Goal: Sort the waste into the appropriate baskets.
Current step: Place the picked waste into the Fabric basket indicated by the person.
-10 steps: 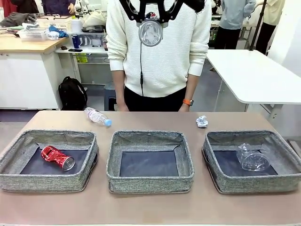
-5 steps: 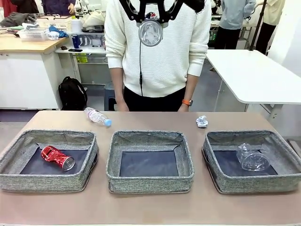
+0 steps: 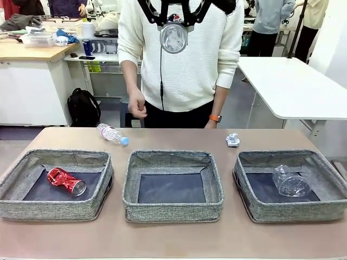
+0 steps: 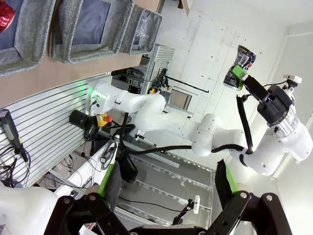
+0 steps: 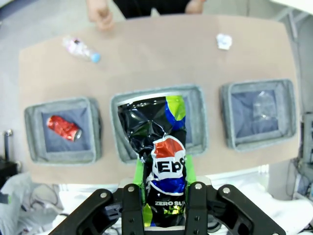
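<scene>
My right gripper (image 5: 164,193) is shut on the crushed dark blue-silver can (image 5: 159,147), held high above the middle basket (image 5: 198,122). The left wrist view shows that same can (image 4: 239,68) far off in the other arm's fingers. My left gripper (image 4: 167,181) is open with nothing in it. The crushed red can (image 3: 66,181) lies in the left basket (image 3: 21,208). The clear plastic cup (image 3: 291,182) lies in the right basket (image 3: 246,208). The middle basket (image 3: 172,208) holds nothing. The bottle with the blue cap (image 3: 112,134) and the paper ball (image 3: 233,140) lie on the table behind the baskets.
A person in a white sweater stands at the far edge, one hand (image 3: 137,110) raised above the table near the bottle. A white table (image 3: 293,86) stands at the back right. Bare tabletop (image 3: 173,238) runs along the front of the baskets.
The person's hand at picture left has risen from behind the far edge to above the table. The litter and baskets have not moved.
</scene>
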{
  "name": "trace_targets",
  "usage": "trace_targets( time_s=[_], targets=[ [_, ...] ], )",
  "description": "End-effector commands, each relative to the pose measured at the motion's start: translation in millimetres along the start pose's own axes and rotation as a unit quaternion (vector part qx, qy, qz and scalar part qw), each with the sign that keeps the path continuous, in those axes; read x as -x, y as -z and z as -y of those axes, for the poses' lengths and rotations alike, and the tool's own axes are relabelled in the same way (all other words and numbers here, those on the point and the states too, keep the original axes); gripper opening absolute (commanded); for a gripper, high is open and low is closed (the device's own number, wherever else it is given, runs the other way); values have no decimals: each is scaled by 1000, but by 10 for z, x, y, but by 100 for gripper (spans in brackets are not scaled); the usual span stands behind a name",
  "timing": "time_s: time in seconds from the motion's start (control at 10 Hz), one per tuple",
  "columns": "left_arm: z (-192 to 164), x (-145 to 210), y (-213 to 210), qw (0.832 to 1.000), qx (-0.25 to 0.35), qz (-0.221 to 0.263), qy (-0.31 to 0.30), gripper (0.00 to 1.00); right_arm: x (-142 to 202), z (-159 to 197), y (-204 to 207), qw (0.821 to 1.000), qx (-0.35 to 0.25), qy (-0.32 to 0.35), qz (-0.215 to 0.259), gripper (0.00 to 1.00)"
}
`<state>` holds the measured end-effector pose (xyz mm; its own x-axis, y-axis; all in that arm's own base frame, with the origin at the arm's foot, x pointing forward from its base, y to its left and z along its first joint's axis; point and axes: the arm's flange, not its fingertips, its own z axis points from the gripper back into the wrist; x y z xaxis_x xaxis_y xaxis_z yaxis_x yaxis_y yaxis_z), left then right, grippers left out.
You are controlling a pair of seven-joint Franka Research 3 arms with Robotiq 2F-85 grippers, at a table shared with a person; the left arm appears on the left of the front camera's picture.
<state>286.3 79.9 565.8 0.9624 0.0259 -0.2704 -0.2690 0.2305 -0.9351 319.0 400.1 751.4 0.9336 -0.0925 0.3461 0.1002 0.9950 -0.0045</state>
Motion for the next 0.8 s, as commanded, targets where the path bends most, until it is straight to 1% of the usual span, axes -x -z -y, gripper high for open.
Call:
trace_targets(
  time_s=[0.0, 0.7],
  targets=[
    [17, 32, -8, 1000, 4, -3, 4, 100, 7, 14, -16, 1000, -3, 1, 8, 34],
    [17, 32, -8, 1000, 4, -3, 4, 100, 7, 14, -16, 1000, -3, 1, 8, 34]
  ],
)
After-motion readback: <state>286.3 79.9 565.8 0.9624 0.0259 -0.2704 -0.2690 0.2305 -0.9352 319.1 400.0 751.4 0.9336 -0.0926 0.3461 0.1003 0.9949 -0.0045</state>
